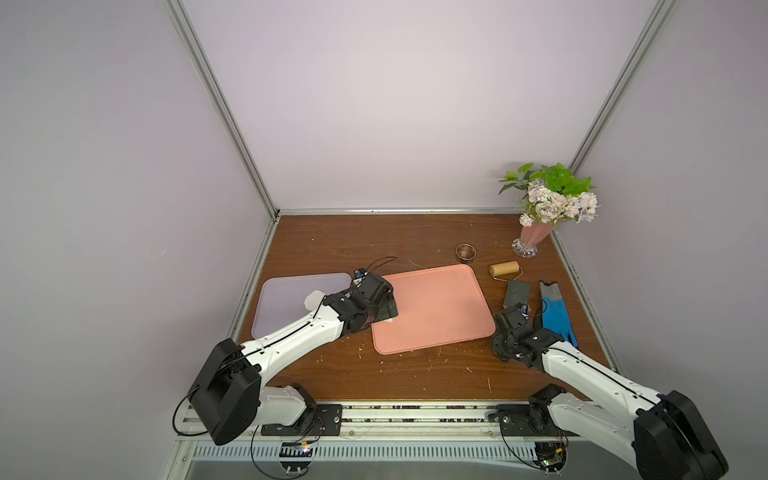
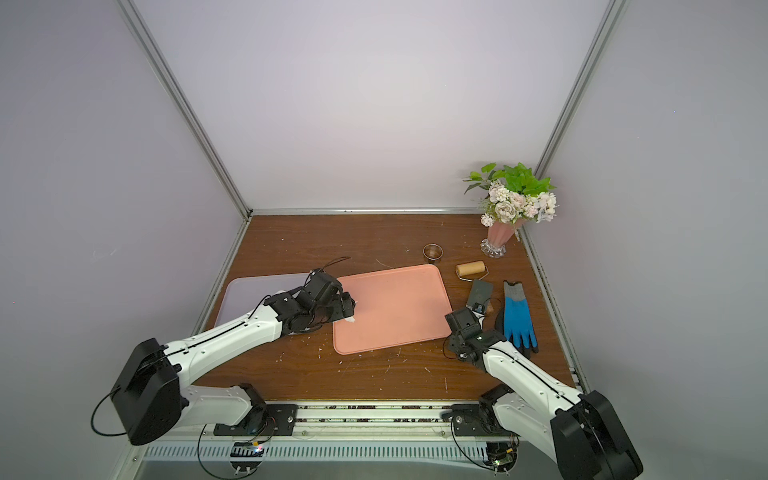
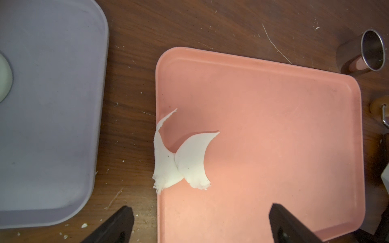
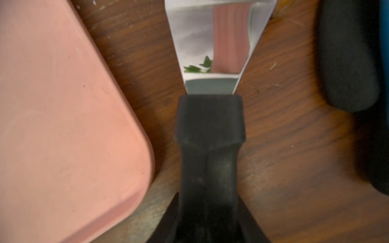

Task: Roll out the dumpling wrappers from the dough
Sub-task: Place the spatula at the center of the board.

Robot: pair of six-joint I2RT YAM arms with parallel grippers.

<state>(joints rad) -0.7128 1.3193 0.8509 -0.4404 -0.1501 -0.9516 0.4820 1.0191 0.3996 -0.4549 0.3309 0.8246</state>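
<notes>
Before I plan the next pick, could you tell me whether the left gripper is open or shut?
Open: in the left wrist view the left gripper shows both black fingers far apart, holding nothing.

Dough scrap (image 3: 168, 164) on tray's (image 3: 273, 126) left edge, ring cutter (image 3: 353, 52) behind tray.

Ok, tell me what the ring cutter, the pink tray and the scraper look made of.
Ring cutter: thin polished metal, probably steel; its wall shows pink reflections.
Pink tray: matte, likely plastic or silicone; moulded rounded rim, faint scuffs.
Scraper: mirror-bright metal blade reflecting leaves; dull black handle, plastic or rubber.
</notes>
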